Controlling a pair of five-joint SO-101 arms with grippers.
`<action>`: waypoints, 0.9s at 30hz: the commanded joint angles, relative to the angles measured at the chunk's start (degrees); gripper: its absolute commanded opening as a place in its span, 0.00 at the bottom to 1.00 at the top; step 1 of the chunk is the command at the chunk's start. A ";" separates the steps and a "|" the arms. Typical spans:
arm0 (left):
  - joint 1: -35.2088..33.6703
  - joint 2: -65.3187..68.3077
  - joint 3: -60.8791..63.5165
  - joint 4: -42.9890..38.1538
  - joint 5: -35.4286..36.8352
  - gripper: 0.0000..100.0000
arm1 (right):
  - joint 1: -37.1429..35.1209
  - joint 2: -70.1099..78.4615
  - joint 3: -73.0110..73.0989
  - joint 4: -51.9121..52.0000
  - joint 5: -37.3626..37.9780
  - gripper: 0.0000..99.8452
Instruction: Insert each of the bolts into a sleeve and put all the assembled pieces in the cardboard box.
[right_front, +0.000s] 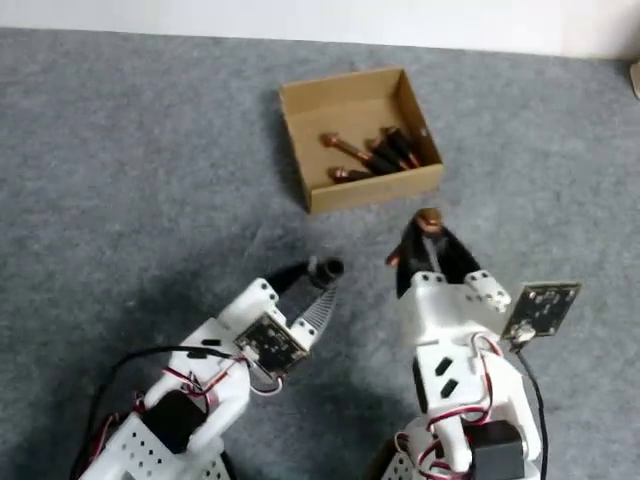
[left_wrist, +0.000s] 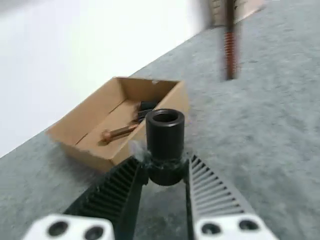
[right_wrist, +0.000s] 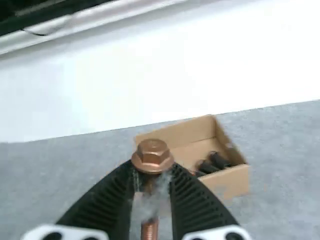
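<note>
Robotics lab or hobby test bench is suggested. Table is covered in grey felt-like mat (right_front: 120, 150). Plain white wall (right_wrist: 150, 70) is seen behind. Left arm (right_front: 225, 335) and right arm (right_front: 445, 310) are built from white plastic parts, with red and black wiring (right_front: 190, 380) left exposed. Bare circuit board (right_front: 542, 306) is mounted on right arm. Small cardboard box (right_front: 375, 190) is used as bin.

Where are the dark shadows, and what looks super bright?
High view: a soft shadow darkens the carpet beside the left arm. Left wrist view: the wall glares white behind the cardboard box, and the sleeve is dark inside its hole. Right wrist view: a bright white wall glows behind the bolt.
</note>
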 joint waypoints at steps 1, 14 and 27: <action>1.63 -0.13 1.10 -1.85 -0.26 0.00 | -5.23 -0.48 -2.86 -0.13 -0.62 0.00; 1.10 -0.13 1.10 -1.67 -0.35 0.00 | -10.77 -0.57 -12.62 1.54 -1.05 0.00; -0.92 -0.22 1.10 -1.76 -0.26 0.00 | -16.04 -0.57 -9.01 3.74 -0.62 0.00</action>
